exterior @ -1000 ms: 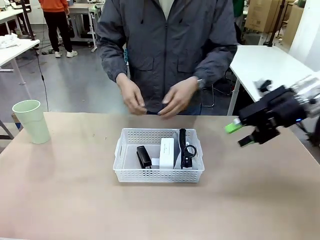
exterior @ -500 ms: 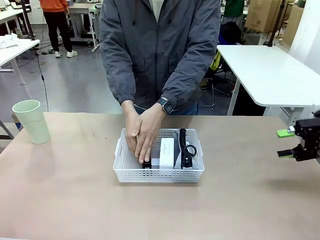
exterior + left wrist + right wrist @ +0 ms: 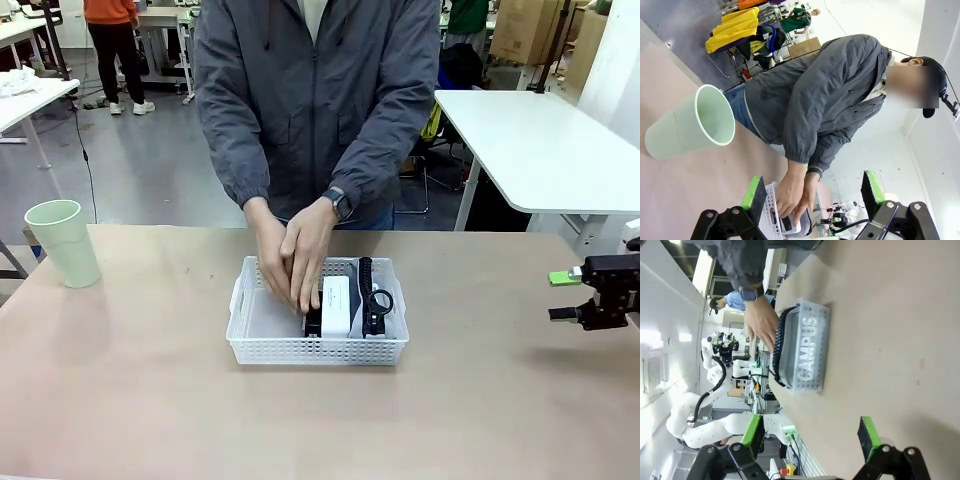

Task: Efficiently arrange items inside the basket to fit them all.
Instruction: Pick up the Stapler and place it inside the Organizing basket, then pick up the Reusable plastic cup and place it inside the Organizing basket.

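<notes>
Basket (image 3: 248, 347) mid-frame. Person's hands (image 3: 296, 262) push black block (image 3: 313, 325) against white box (image 3: 335, 300). CAMPUS pouch (image 3: 366, 280) on edge by right wall. Pale green cup (image 3: 63, 243) stands far left, outside the basket: prob. light, thin-walled, so pinch the rim gently. L gripper (image 3: 812, 195) & R gripper (image 3: 562, 297): jaws apart, empty.

box (image 3: 335, 305) and pouch (image 3: 366, 276) in basket (image 3: 300, 352), cup (image 3: 62, 242) far left

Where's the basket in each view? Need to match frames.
Front: basket at table centre, just in front of the person.
Left wrist: basket at bottom centre, partly behind the person's hands.
Right wrist: basket upper centre, turned sideways, pouch lettering "CAMPUS" reading through its wall.
Shared landmark: the person's hands reaching into it.
</notes>
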Robot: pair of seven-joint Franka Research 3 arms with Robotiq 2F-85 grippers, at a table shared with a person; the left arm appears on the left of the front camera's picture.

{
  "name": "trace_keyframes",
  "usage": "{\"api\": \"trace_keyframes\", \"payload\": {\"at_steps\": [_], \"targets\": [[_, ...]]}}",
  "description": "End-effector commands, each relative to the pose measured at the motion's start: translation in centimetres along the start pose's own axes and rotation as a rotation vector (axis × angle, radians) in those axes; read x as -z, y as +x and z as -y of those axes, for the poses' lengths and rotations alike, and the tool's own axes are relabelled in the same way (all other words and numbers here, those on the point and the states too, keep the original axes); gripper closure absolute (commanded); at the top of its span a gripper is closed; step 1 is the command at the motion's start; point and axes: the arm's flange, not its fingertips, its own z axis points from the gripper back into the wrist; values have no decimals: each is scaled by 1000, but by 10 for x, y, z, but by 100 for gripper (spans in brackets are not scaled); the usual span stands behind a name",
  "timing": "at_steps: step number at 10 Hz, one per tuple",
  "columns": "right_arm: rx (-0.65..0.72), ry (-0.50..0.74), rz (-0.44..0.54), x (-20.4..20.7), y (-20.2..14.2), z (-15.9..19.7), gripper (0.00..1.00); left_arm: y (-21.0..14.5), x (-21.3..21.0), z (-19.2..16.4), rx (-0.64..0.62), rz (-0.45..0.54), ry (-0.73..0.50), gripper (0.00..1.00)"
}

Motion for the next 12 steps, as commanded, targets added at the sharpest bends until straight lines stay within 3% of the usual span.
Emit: {"api": "trace_keyframes", "payload": {"at_steps": [1, 12], "targets": [[15, 2, -14, -8, -4, -10, 0, -1, 0, 1, 12, 6, -18, 0], [15, 2, -14, -8, -4, -10, 0, -1, 0, 1, 12, 6, -18, 0]]}}
